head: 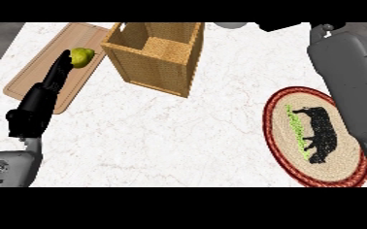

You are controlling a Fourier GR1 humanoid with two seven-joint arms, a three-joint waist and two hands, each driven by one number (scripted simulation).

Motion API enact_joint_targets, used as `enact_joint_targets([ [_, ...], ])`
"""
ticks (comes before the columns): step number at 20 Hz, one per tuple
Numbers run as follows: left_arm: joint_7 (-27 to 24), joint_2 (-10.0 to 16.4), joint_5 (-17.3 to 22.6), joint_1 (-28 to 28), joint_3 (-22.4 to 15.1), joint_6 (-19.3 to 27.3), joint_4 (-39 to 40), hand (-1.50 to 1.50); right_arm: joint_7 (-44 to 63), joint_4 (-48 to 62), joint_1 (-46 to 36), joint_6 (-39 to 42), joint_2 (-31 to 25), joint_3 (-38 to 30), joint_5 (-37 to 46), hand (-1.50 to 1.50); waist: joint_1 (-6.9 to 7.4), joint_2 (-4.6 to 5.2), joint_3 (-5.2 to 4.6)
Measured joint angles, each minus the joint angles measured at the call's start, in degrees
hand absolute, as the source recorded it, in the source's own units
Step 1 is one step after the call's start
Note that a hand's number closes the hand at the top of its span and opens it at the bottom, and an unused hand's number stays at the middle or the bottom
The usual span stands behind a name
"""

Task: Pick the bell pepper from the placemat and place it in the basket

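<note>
Bell pepper unseen; likely light, hollow, slick-skinned, best wrapped round its middle. Left hand (39,102) straight-fingered, pear (82,56) at its fingertips.

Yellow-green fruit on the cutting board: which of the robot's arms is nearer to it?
Left. The left hand lies right beside the yellow-green fruit; the right forearm is far across the counter, by the placemat.

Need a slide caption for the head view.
Left robot hand open beside a yellow-green fruit on the cutting board; wicker basket centre, round placemat right.
</note>
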Motion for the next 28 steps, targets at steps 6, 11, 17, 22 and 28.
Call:
enact_joint_targets([
  [6, 1.0, -0.3, -0.2, 0.2, -0.3, -0.6, -2.1, 0.0, 9.2, -8.9, -8.2, 7.0, 1.3, -0.7, -2.7, 1.5, 1.31, 0.39, 0.03],
  [11, 1.5, -0.6, -0.3, -1.3, 0.1, -1.3, -1.6, 0.0, 17.9, -10.0, -16.7, 12.2, 4.4, -0.6, -4.0, 1.5, 1.9, 0.72, 0.02],
  [17, 1.5, -1.5, -1.4, -1.5, -0.3, -1.4, -1.8, 0.0, 22.6, -2.8, -25.5, 13.2, 9.9, -0.7, -2.9, 1.5, 2.73, 1.06, 0.01],
  [22, 1.7, -2.5, -2.2, -1.2, -1.0, -1.4, -2.7, 0.0, 25.0, 5.5, -31.6, 13.2, 14.3, -1.5, -2.3, 1.5, 3.23, 1.23, 0.01],
  [28, 1.4, -2.5, -2.2, -1.7, -0.3, -2.1, -2.5, 0.0, 25.8, 14.6, -36.0, 16.1, 16.9, -3.0, -2.8, 1.5, 3.33, 1.39, 0.0],
])
